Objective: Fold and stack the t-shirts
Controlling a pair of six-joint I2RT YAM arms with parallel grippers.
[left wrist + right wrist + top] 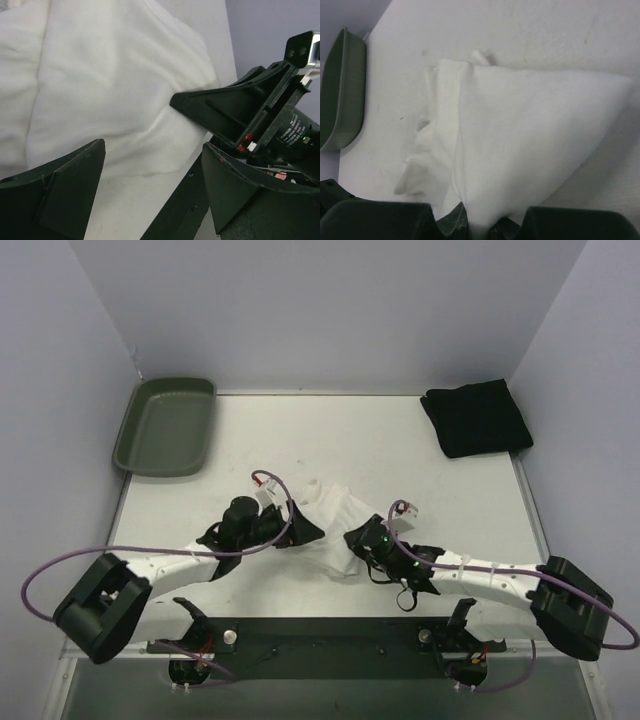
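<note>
- The right gripper [470, 226] is clamped on the near corner of the white t-shirt [530, 135]. In its wrist view the cloth narrows to a point and disappears into the thin slot between the two jaws.
- The left gripper [154, 150] holds nothing. Its jaws stand wide apart, low over the shirt's edge, with white cloth showing in the gap.
- Just ahead of the left gripper and to its right sits the right gripper, with the tools at opposite sides of the garment.
- Ahead of the right gripper the shirt spreads over the table [530, 30] as a rough triangle. It is layered and bunched toward the tool's left, and is not yet a tidy rectangle.
- As I read it, the step in hand is a fold of the white shirt, with one corner gripped and the other side not yet taken.
- The next move probably calls for the left gripper to drop onto its own edge and pinch it. Both arms would then lift and carry the cloth over together, since pulling by one corner alone would likely drag and rumple it.
- Farther off, ahead and left of the right gripper, lies the green tray [342, 95].
- The black t-shirt [475, 418] lies folded well beyond that gripper and to its right, at the far corner. It seems the likely place for the stack.
</note>
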